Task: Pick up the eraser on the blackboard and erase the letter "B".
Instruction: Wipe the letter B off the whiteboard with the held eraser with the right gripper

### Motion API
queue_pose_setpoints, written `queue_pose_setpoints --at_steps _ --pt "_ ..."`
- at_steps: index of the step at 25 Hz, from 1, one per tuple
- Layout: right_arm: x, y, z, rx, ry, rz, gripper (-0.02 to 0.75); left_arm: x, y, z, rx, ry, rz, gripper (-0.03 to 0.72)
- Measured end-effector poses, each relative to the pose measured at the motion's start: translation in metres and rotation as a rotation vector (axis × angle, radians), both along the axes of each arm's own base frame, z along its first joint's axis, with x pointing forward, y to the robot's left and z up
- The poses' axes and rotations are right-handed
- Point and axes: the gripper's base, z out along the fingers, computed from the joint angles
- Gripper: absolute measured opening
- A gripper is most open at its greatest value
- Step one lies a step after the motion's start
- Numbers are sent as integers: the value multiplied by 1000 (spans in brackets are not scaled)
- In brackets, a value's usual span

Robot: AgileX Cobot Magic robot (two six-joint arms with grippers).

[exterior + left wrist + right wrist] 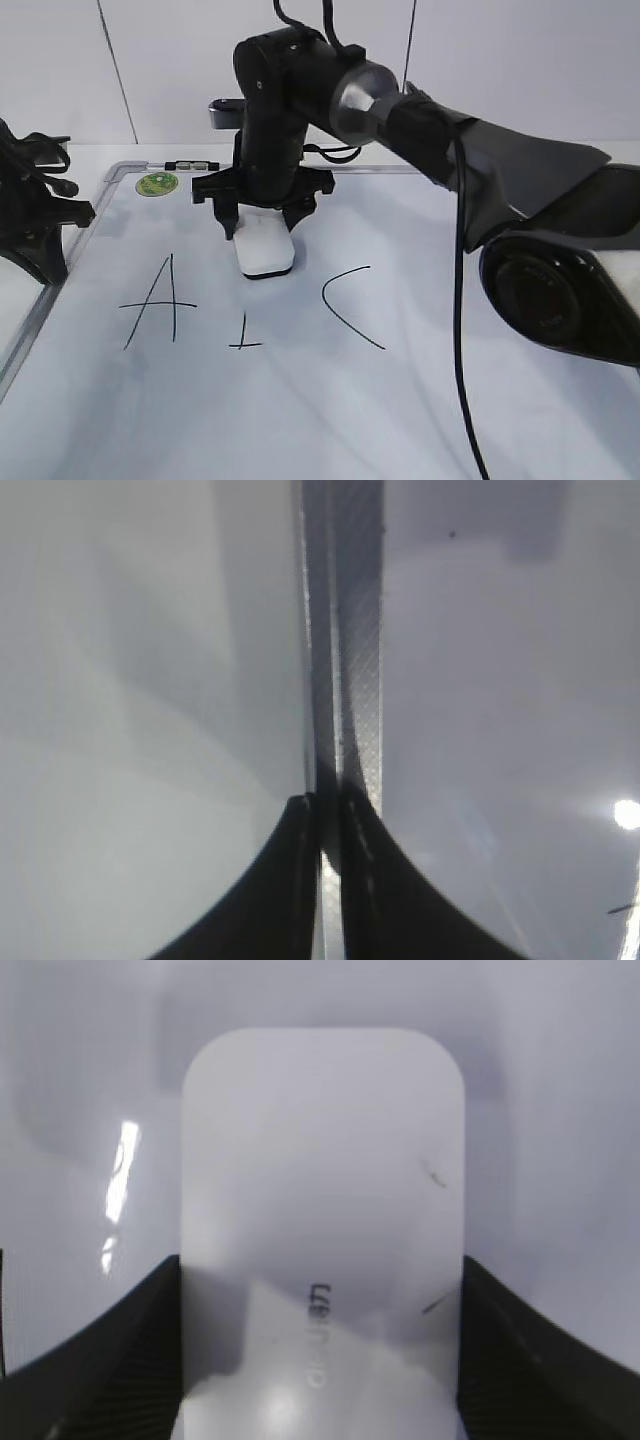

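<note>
Clamps the eraser (265, 248) between the two fingers of the right gripper (262, 222), one on each long side, felt face down on the blackboard (420, 400) between the "A" (155, 300) and the "C" (350, 305). Sits where the upper part of the letter "B" (245, 343) would be; only a short foot of it shows just below the block. Looks like a light, stiff plastic shell, smooth and somewhat slippery, so best held low on the long flanks, squarely, as in the right wrist view (320, 1220). Probably needs steady downward press to keep the felt flat while wiping. Rests at the board's left frame (345, 680), left gripper (322, 855), fingers pressed together, holding nothing. Lies at the top edge, a short black-and-silver clip, beside a green magnet (157, 184).
</note>
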Motion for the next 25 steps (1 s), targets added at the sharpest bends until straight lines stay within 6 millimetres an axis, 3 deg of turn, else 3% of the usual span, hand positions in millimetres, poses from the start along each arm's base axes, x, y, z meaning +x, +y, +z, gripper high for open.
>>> queue_pose_setpoints --at_steps 18,22,25 --pt "-3 1 7 15 -10 85 559 0 0 0 0 0 0 16" --pt "-10 6 12 -11 -17 106 559 0 0 0 0 -2 0 16" --pt "-16 9 31 -4 -46 121 559 0 0 0 0 -2 0 16"
